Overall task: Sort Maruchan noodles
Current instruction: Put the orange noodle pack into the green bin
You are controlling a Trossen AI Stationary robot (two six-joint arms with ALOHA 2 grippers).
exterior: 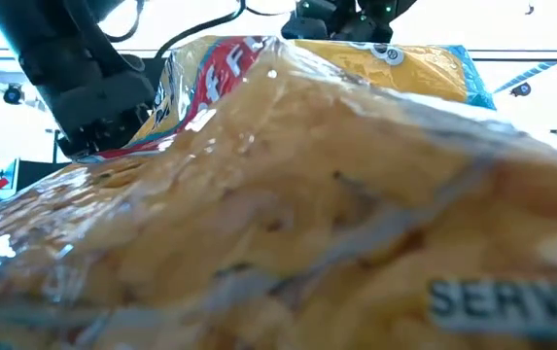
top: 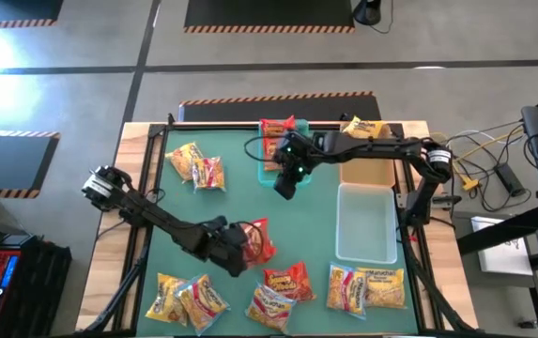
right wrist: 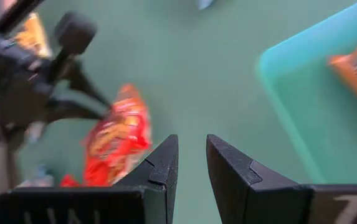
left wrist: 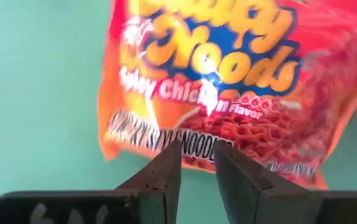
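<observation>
My left gripper (top: 242, 246) is near the mat's front centre, part open at a red noodle packet (top: 259, 239), which fills the left wrist view (left wrist: 228, 81). My right gripper (top: 287, 176) hangs part open and empty beside the teal tray (top: 267, 174), above the green mat (right wrist: 192, 146). Two red packets lie in the teal tray. A yellow packet (top: 362, 126) lies at the far end of the tan tray (top: 367, 169). Other packets lie flat on the mat: two at the far left (top: 199, 165) and several along the near edge (top: 278, 291). My left gripper has its two fingers over the red packet's printed edge (left wrist: 197, 148). The fingers come at it low and slanting from the table's left. The rest of the packet reaches away from the fingers over the mat.
A clear tray (top: 367, 225) stands at the right, nearer than the tan tray. A yellow packet (exterior: 307, 214) lies right in front of the low camera and blocks most of that view. Bare mat (top: 315, 221) lies between the two grippers.
</observation>
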